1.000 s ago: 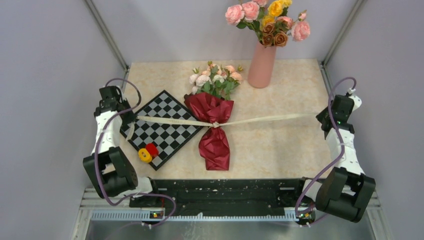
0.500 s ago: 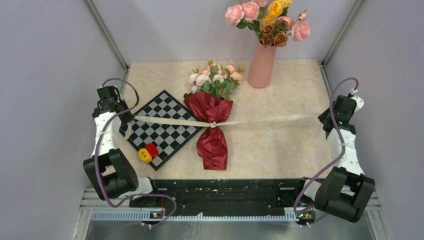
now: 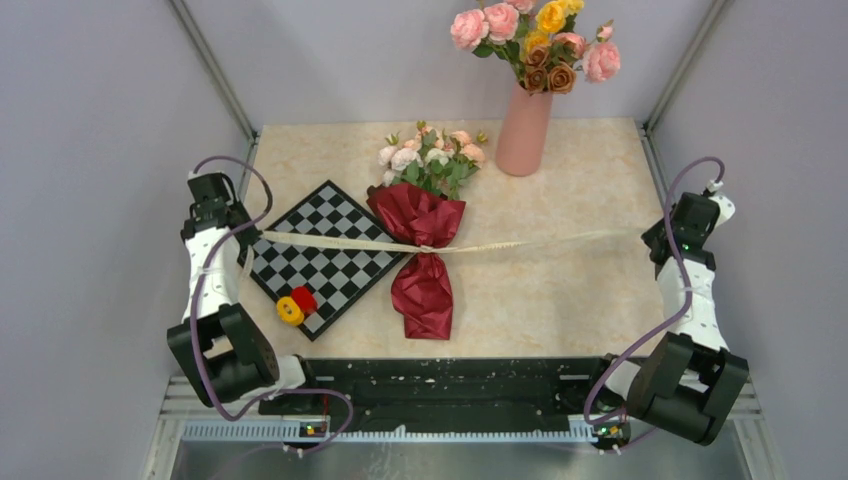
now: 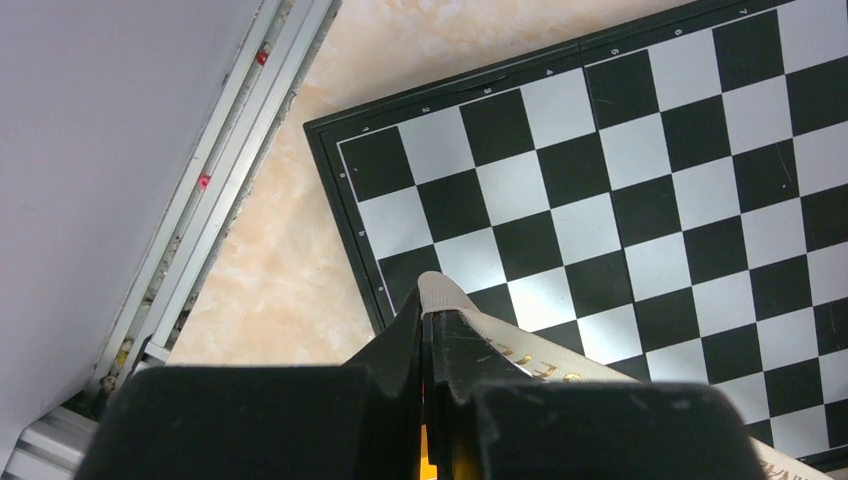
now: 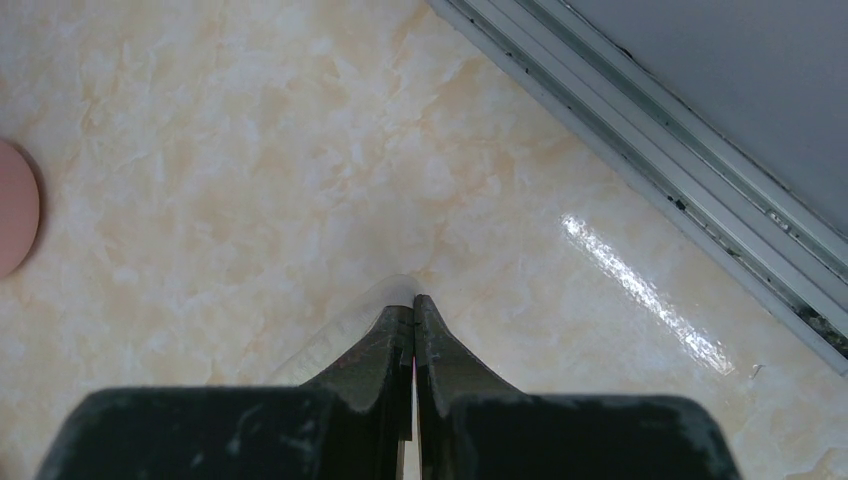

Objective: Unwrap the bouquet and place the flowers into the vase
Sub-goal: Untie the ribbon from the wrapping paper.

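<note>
small white digits run along the dark border of the chessboard (image 4: 640,190); they are too small to read with certainty. the cream ribbon (image 4: 520,350) carries gold lettering, but the fingers hide most of it and it cannot be read.

the left gripper (image 4: 428,305) is pinched closed on one end of the ribbon, above the near left part of the board. the right gripper (image 5: 414,303) is pinched closed on the other end, well above the bare marble-look table (image 3: 560,290) near the right rail. the ribbon runs taut between them, crossing the board and knotted around the bouquet (image 3: 425,250).

the bouquet lies mid-table, its dark red paper pointing toward the arms and its small flowers (image 3: 430,155) toward the back wall, just beside the board's right corner. a red disc (image 3: 303,298) and a yellow disc (image 3: 290,311) sit touching on the board's near edge.

the pink vase (image 3: 524,130) stands upright at the far edge, right of the blooms and apart from them. it holds larger pink, yellow and brown roses (image 3: 530,40).
</note>
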`<state>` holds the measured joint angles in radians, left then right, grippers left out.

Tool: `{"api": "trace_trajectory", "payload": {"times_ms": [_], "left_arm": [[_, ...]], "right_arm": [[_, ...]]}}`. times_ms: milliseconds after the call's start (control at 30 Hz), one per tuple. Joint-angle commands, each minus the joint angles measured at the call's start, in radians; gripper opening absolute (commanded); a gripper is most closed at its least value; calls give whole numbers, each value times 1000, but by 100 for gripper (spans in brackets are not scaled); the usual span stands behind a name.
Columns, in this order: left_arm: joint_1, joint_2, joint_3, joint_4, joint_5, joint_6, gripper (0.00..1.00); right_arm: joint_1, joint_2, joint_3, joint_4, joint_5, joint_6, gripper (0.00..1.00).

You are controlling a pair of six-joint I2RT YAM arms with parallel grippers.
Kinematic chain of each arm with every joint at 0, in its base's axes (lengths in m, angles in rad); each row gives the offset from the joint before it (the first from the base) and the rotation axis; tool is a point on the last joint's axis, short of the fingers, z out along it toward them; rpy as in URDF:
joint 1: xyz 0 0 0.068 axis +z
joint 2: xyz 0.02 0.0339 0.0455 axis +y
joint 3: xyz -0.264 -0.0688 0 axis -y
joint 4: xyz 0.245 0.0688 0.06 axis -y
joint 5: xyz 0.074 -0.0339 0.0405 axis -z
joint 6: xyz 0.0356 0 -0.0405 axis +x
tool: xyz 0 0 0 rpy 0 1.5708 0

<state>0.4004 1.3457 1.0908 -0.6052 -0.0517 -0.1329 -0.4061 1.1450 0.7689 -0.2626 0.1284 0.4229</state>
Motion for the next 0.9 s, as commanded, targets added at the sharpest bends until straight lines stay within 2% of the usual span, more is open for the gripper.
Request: {"api": "trace_trajectory", "payload": {"times_ms": [0, 867], "left_arm": [[22, -43, -2, 45, -49, -16, 0], [95, -65, -8, 55, -110, -28, 0]], "right_arm": [[-23, -36, 59, 17, -8, -9, 0], [-51, -29, 57, 19, -18, -2, 0]]}}
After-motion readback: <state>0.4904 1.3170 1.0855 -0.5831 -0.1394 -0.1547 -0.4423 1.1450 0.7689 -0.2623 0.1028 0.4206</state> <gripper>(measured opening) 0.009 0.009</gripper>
